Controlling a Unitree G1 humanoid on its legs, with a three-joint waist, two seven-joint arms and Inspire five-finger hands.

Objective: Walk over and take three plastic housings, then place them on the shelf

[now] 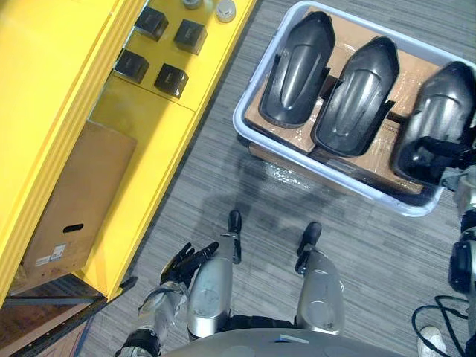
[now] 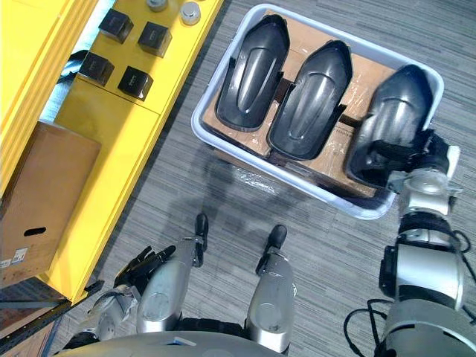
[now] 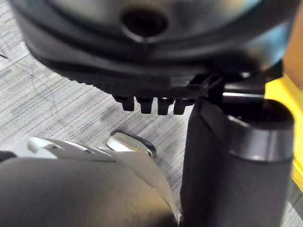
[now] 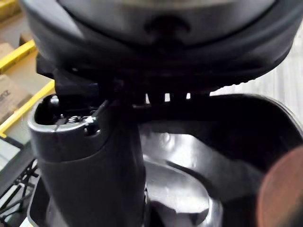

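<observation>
Right wrist view: glossy black housing (image 4: 199, 158) just past the right hand (image 4: 90, 156), grip unclear. Eye views add two more housings (image 2: 249, 71) beside it and the slack-fingered left hand (image 2: 141, 264).

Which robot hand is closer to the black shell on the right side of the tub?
The right hand. It is over the near end of that housing, while the left hand hangs open down by the yellow shelf, well away from the tub.
</observation>
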